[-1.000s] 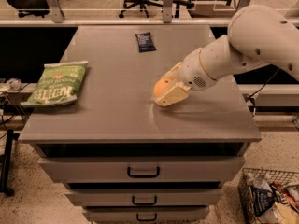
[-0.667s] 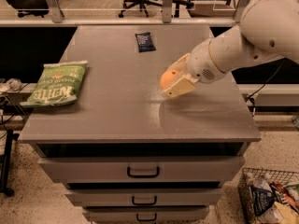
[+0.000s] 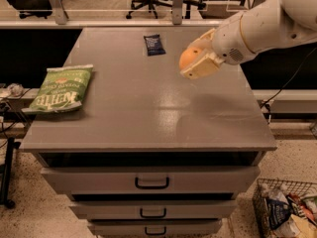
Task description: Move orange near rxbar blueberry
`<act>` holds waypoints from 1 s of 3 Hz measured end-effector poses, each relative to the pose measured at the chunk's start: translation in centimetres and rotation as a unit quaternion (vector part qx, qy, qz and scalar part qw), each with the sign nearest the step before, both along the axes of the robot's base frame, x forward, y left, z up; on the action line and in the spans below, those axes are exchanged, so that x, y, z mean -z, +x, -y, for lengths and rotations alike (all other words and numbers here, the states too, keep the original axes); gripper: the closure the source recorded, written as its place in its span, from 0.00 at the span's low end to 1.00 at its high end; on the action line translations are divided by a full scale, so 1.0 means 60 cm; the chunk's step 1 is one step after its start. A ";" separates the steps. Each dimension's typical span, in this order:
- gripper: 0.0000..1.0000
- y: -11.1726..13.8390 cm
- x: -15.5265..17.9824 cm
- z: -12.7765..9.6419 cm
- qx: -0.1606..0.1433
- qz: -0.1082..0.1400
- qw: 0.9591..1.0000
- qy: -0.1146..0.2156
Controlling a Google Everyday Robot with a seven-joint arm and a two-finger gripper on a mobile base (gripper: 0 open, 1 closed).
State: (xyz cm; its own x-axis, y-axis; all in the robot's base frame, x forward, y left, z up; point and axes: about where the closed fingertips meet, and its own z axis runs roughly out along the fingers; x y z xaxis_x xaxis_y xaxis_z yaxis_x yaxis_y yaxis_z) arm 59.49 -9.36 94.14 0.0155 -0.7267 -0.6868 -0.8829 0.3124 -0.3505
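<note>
The orange (image 3: pixel 188 57) is held between the cream fingers of my gripper (image 3: pixel 197 61), lifted above the grey cabinet top (image 3: pixel 148 103) at its right side. The white arm reaches in from the upper right. The rxbar blueberry (image 3: pixel 154 44), a small dark navy wrapper, lies flat near the far edge of the top, to the left of and beyond the orange. The gripper is apart from the bar, a short way to its right.
A green chip bag (image 3: pixel 59 89) lies at the left edge of the top. Drawers with dark handles (image 3: pixel 151 183) are below. A wire basket (image 3: pixel 287 212) of packets stands on the floor at lower right. Office chairs stand behind a rail at the back.
The gripper has carried the orange up off the top and toward the far edge, closer to the navy bar. The chip bag and the bar have not moved.
</note>
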 end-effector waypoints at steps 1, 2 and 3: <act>1.00 0.040 0.002 0.010 0.010 0.021 1.000 0.000; 1.00 0.112 0.007 0.019 0.016 0.051 0.999 0.003; 1.00 0.191 0.025 0.022 0.027 0.069 0.997 0.009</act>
